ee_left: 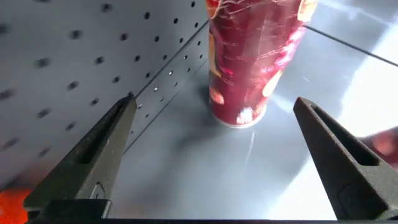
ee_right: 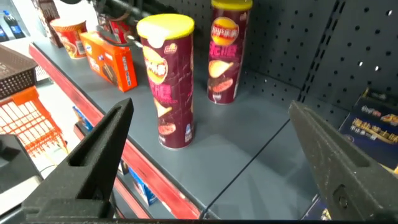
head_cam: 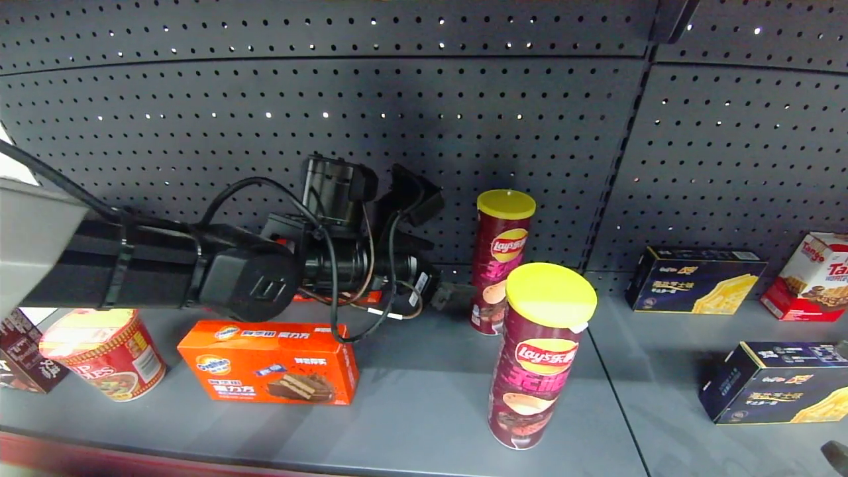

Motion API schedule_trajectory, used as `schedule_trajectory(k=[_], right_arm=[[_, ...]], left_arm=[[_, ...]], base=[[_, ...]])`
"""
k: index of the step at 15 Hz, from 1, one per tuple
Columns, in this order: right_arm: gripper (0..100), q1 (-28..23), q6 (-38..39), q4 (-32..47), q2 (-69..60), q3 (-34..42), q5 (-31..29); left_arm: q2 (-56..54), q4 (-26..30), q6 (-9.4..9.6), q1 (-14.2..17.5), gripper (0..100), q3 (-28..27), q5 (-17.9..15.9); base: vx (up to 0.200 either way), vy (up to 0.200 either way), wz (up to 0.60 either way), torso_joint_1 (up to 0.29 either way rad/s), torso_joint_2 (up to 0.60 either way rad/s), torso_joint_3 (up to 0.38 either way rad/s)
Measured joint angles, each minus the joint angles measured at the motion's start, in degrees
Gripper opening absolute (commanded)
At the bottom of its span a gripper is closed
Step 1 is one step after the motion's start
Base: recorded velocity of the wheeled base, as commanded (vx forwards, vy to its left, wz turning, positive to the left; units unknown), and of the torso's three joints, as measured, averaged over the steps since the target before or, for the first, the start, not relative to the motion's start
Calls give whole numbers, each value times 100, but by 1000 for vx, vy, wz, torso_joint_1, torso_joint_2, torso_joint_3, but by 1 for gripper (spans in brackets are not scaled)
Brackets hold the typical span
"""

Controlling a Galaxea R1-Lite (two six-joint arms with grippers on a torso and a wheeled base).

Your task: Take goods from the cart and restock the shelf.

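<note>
Standing on the grey shelf (head_cam: 411, 397) are two tall maroon chip cans with yellow lids. The back can (head_cam: 502, 262) is close to the pegboard wall (head_cam: 397, 119), and the front can (head_cam: 540, 354) is nearer the shelf edge, a little to the right. Each has a round red-and-yellow logo with a food picture below it.

The left arm (head_cam: 199, 265) stretches in from the left, above an orange biscuit box (head_cam: 268, 363), and ends just left of the back can. Its jaws are spread wide and empty, with that can ahead of them and not touching. The right jaws are also wide and empty, out in front of the shelf and facing the front can.

A red noodle cup (head_cam: 106, 354) and a dark box (head_cam: 23, 358) sit at the far left. To the right are two navy boxes (head_cam: 699, 288) (head_cam: 775, 383) and a red-and-white one (head_cam: 811, 275). An orange wire basket (ee_right: 28, 124) sits lower, in front of the shelf.
</note>
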Motion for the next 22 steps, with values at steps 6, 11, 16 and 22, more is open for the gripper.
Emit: schedule_trajectory(k=[6,11,16,22], right_arm=[[100,-107,-6,825,586,-1191,-50],[100,-612,-17,1040,1554,-1747,-1295],[100,-402,172,941,2057,-1403,-1749],[100,-430,154,886,1963,-1391,-1749]], left_arm=[[-1320,44,-9,235,100,1061,22],[-2767,13,0,657,100,2222,424],[-4107,-11,-11,965,100,3407,805],[-5419,0,-40,2133,100,4068,811]], base=[[0,0,0,0,0,0],[0,0,0,0,0,0],[0,0,0,0,0,0],[0,0,0,0,0,0]])
